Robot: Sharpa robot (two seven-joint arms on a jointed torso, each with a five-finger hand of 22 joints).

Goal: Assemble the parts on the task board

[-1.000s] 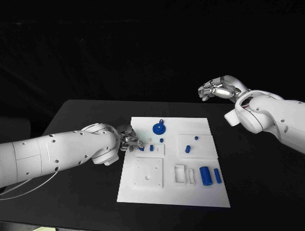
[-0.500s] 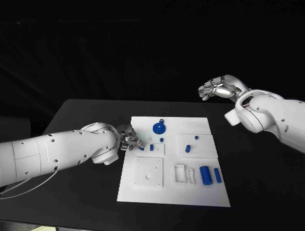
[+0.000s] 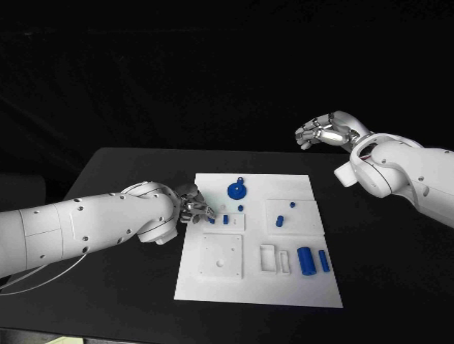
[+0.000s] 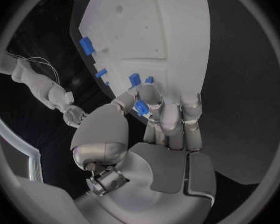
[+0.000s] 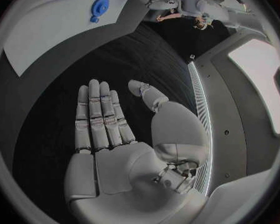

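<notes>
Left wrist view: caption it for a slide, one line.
The left hand holds a small blue part in its fingers at the edge of the white task board.

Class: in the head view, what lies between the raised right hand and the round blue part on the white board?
Only bare black table and a strip of empty white board separate the right hand from the round blue part.

Head camera looks down on the task board (image 3: 257, 244); both wrist cameras share it from nearer.
</notes>
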